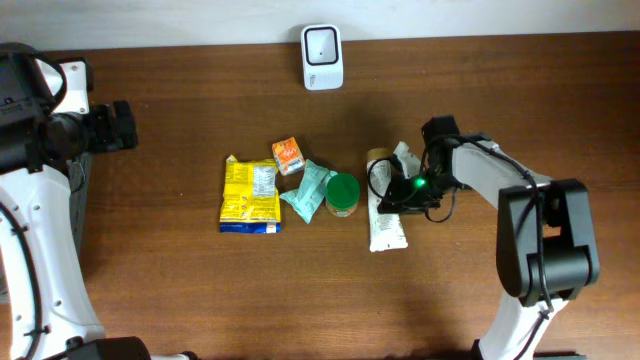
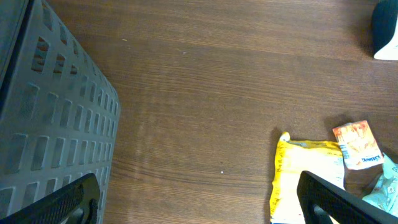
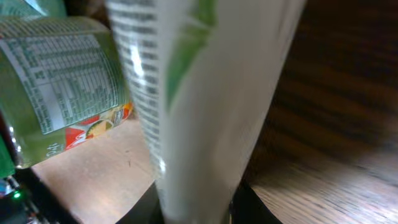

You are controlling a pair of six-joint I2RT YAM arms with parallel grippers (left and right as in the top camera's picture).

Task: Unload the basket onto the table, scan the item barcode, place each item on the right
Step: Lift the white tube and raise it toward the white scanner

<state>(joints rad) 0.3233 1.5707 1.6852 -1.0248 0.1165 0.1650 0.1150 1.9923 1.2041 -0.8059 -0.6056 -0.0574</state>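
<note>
My right gripper (image 1: 392, 198) (image 3: 193, 211) is shut on a white squeeze tube with green print (image 1: 386, 230) (image 3: 205, 93). The tube fills the right wrist view, with a dark finger pressed against each side at the bottom edge. Whether it touches the table I cannot tell, and no barcode shows on it. The white scanner (image 1: 322, 57) (image 2: 387, 34) stands at the table's back edge, well apart from the tube. My left gripper (image 1: 112, 127) (image 2: 199, 208) hovers wide open at the far left with nothing between its fingers.
A green-lidded jar (image 1: 342, 193) (image 3: 56, 81) sits just left of the tube, next to a teal packet (image 1: 308, 190), an orange sachet (image 1: 288, 155) (image 2: 356, 144) and a yellow packet (image 1: 250, 195) (image 2: 308, 177). A grey slotted basket (image 2: 50, 118) is at the far left.
</note>
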